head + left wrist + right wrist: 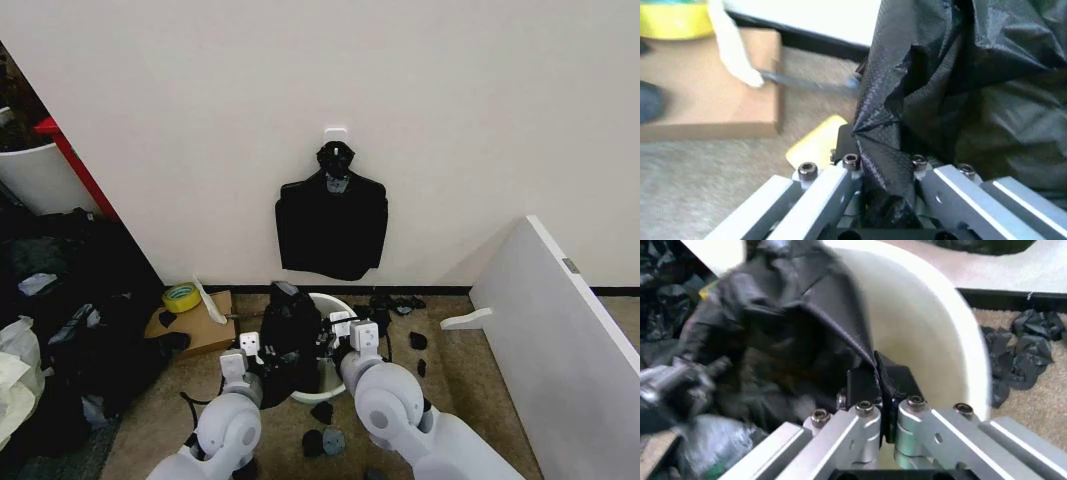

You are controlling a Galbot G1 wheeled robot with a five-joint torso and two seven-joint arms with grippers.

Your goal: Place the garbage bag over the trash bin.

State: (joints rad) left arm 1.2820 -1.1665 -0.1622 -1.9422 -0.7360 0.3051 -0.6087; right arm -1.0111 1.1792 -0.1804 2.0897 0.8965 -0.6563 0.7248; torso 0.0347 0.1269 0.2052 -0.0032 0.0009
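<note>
The garbage bag [291, 335] is blocking the trash bin [334, 302] mouth between both grippers, while open carpet [470, 390] is lying beyond the right gripper [345, 325].

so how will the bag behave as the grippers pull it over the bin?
Likely floppy: the bag hangs in crumpled folds from the left gripper, holding no shape. Probably light and slippery, since the film looks thin and glossy; the right gripper pinches just an edge. The bin looks light too, so a snagged bag might drag or tip it.

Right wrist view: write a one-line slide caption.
Right gripper shut on the garbage bag edge, holding it above the white trash bin.
</note>
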